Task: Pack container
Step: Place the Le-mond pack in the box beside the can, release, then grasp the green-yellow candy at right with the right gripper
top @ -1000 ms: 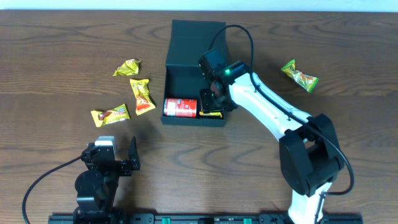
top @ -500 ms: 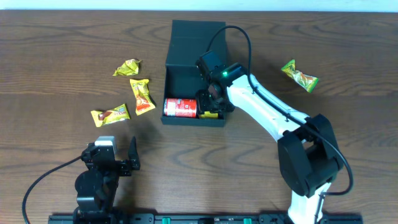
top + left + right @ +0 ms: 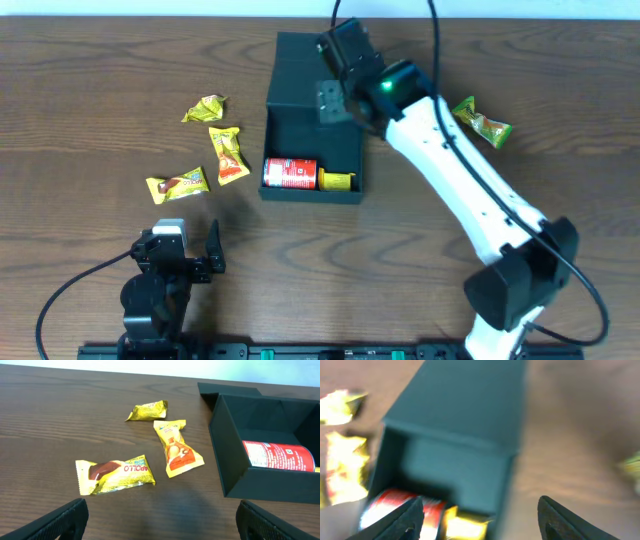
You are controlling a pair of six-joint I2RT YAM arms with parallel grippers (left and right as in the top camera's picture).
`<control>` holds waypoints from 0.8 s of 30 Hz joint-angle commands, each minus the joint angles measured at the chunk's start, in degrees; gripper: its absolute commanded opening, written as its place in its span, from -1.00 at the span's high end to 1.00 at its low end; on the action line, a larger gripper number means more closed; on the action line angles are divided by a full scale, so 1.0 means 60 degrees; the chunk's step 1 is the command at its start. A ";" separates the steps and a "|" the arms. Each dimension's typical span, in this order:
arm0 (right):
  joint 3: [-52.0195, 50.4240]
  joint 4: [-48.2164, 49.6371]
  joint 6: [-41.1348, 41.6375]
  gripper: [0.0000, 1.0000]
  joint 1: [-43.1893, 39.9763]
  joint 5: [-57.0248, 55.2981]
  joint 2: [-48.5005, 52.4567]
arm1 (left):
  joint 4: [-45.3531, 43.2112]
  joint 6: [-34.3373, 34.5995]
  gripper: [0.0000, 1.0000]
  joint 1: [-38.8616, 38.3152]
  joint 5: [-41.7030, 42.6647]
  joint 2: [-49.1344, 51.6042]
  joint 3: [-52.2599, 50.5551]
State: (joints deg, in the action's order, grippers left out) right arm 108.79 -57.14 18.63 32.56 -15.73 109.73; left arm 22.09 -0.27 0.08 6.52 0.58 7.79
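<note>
The container (image 3: 313,130) is a dark square box lying open, its flap lid (image 3: 315,62) folded back on the far side. Inside, at the front wall, a red can (image 3: 290,173) lies on its side with a yellow snack packet (image 3: 338,181) beside it. My right gripper (image 3: 335,75) hovers above the box's back edge and lid, open and holding nothing. Its blurred wrist view looks down on the container (image 3: 465,415), the can (image 3: 395,505) and the packet (image 3: 465,522) between the spread right gripper (image 3: 482,520). My left gripper (image 3: 160,525) is open near the front edge, empty.
Three snack packets lie left of the box: a yellow one (image 3: 204,108), an orange one (image 3: 228,153) and a yellow-brown one (image 3: 177,184). A green packet (image 3: 481,120) lies to the right of the box, behind my right arm.
My right gripper has opened, lifted out of the box and moved back over the lid, leaving the yellow packet beside the can. The left arm has not moved.
</note>
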 commanded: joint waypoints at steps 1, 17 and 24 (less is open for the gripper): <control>-0.0066 -0.0051 -0.1861 -0.52 -0.0605 -0.2102 0.0036 | 0.0051 -0.0146 -0.91 -0.0018 0.0076 -0.0055 -0.0200; -0.0441 -0.0189 -0.5533 -0.61 -0.6524 0.2014 0.0616 | 0.0051 -0.0146 -0.91 -0.0018 0.0076 -0.0055 -0.0200; -0.0441 0.0321 -0.6513 -0.79 -0.6787 0.3198 0.2018 | 0.0051 -0.0142 -0.91 -0.0018 0.0076 -0.0055 -0.0200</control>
State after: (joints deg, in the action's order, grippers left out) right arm 106.65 -55.48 -15.75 -9.04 -0.58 117.91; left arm 22.11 -0.27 0.10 6.68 0.58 7.79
